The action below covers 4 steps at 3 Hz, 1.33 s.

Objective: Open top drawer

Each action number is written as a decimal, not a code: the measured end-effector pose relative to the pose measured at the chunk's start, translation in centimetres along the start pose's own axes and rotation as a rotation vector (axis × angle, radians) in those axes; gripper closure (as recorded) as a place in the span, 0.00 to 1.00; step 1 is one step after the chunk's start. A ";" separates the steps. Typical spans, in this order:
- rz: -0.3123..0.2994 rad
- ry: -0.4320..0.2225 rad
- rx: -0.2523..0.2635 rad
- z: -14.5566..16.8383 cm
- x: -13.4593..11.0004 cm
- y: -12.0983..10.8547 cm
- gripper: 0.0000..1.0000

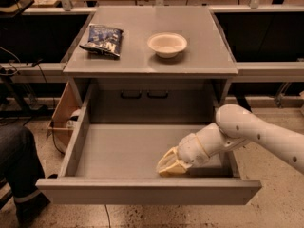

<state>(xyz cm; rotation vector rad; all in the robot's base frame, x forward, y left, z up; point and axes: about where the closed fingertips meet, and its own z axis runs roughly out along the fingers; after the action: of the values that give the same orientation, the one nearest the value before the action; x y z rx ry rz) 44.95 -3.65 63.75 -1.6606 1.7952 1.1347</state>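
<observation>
The top drawer (147, 192) is a wide matte grey drawer with a flat handleless front. It stands pulled far out from under the cabinet top, and its shallow grey box is bare inside. My gripper (167, 167) reaches in from the right on a white arm and sits low inside the drawer, just behind the front panel, right of centre. Its cream fingers (164, 164) point left and down toward the drawer floor.
On the cabinet top (199, 56) lie a dark blue snack bag (102, 39) and a white bowl (167, 44). A cardboard box (61, 115) stands left of the cabinet. A person's dark-trousered leg (16, 167) is at the lower left. Benches run behind.
</observation>
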 end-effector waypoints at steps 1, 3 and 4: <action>0.000 0.000 0.000 0.0 0.0 0.0 1.00; 0.010 -0.098 -0.044 2.1 -1.2 2.0 1.00; 0.014 -0.173 -0.054 4.2 -2.8 2.4 1.00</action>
<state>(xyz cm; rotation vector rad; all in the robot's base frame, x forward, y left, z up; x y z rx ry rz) 42.22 1.24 64.17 -1.5305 1.6845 1.3015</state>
